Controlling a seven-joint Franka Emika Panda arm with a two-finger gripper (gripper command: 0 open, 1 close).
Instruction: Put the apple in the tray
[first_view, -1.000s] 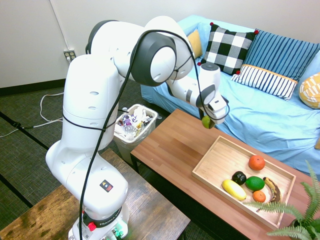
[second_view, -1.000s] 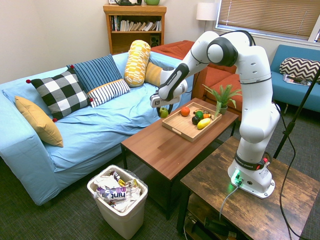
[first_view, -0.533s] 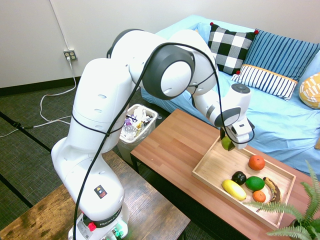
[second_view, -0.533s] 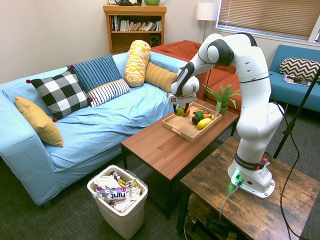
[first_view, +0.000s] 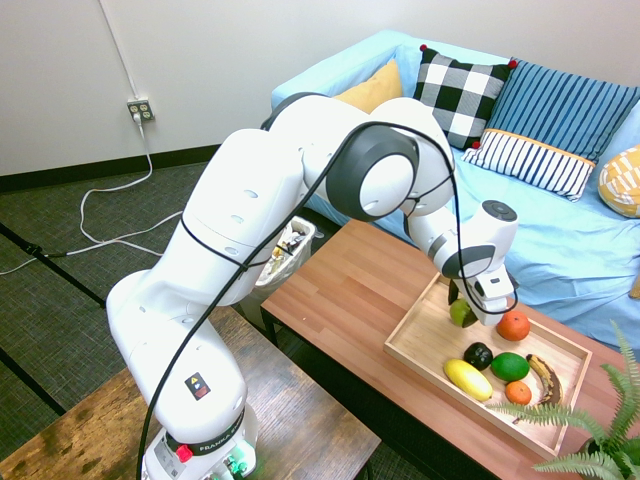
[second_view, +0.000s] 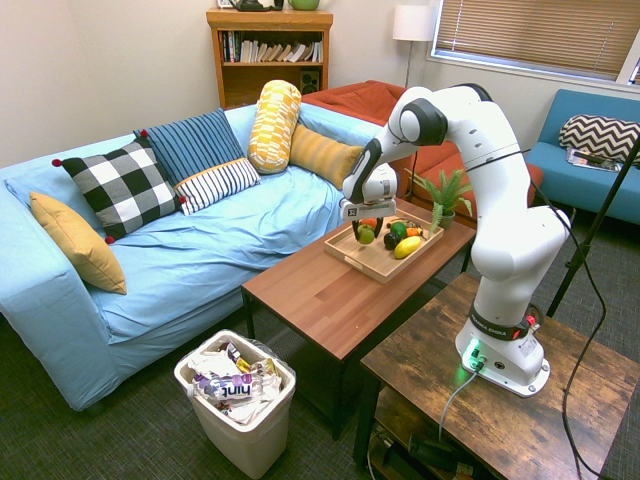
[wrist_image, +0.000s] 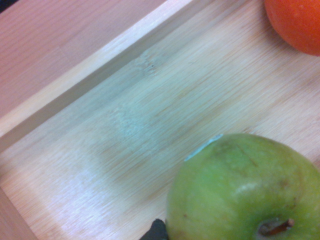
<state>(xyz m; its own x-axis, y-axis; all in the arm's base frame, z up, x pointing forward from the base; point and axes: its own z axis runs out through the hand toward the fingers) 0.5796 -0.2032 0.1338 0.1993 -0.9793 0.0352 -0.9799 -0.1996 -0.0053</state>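
Moved: apple (first_view: 461, 313), carried from above the bare tabletop (first_view: 345, 285) to a spot inside the tray (first_view: 425, 345) and brought low; you now see it just over the tray floor, near the tray's sofa-side end.

Item, apple: light green, stem end up in the wrist view (wrist_image: 242, 192), pinched between the fingers of the tool (first_view: 464, 312), which points straight down. Whether it already rests on the wood or hangs a little clear, you cannot tell.

Item, tray: light wood, low walls, on the tabletop; bare floor under and beside the apple.

Item, orange fruit (first_view: 513, 325): in the tray, just beside the apple, apart from it.

Items, other tray contents: dark round fruit (first_view: 478, 355), long yellow fruit (first_view: 467, 379), green fruit (first_view: 510, 366), all farther from the apple, toward the tray's plant-side end.

Item, wastebasket (second_view: 236, 397): on the floor, well apart from the tray.

Judgement: transport looks nearly finished; what remains for you is likely the last lowering, then letting go.
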